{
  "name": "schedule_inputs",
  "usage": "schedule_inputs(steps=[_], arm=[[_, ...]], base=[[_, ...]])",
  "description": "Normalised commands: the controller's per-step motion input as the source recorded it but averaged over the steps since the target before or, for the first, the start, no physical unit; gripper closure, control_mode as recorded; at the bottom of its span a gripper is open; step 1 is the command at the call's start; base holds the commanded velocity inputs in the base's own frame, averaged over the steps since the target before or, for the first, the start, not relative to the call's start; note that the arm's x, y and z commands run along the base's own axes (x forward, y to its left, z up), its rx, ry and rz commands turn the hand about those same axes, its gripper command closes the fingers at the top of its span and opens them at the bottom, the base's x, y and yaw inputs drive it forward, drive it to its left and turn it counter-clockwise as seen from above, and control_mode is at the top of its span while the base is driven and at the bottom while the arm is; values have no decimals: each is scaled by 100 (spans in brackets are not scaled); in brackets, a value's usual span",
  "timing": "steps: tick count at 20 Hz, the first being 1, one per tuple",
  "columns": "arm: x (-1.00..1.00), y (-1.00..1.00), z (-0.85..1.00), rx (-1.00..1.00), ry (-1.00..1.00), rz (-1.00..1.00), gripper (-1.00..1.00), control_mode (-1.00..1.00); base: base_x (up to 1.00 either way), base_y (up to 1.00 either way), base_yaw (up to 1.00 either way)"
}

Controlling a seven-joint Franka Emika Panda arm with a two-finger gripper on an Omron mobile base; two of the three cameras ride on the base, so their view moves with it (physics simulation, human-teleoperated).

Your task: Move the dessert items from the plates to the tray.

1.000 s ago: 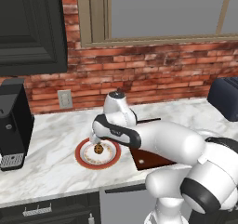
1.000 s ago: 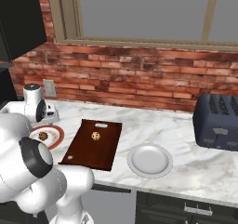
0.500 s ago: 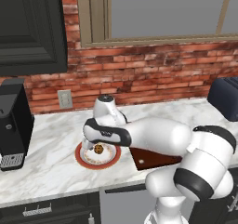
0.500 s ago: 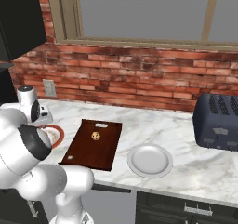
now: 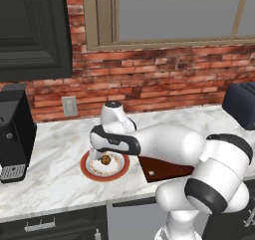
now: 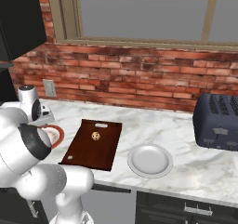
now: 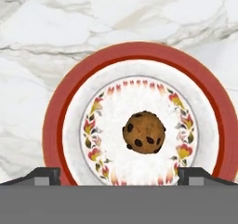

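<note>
A tan cookie with dark chips (image 7: 144, 132) lies in the middle of the red-rimmed plate (image 7: 55, 121), which stands on the marble counter (image 5: 50, 184). My gripper (image 7: 120, 175) hangs open right above this plate, its two fingertips (image 7: 46, 174) wide apart on either side of the cookie and touching nothing. From the left base the cookie (image 5: 105, 160) shows on the plate (image 5: 89, 170) under my hand. A second cookie (image 6: 95, 135) rests on the dark wooden tray (image 6: 88, 151), just right of the red plate (image 6: 57, 137).
An empty grey plate (image 6: 149, 160) sits to the right of the tray. A dark toaster (image 6: 218, 121) stands at the far right and a black coffee machine (image 5: 15, 129) at the far left. A brick wall with an outlet (image 5: 69, 106) backs the counter.
My arm has shifted only a little, and the hand still stands over the red plate. The cookies have not moved.
</note>
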Motion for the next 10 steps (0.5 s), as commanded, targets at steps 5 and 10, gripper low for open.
schedule_inputs(steps=[5, 10], arm=[[1, -18, -7, -7, 1, 0, -100, -100], [2, 0, -7, -4, 0, 2, -100, -100]], base=[[0, 0, 0], [0, 0, 0]])
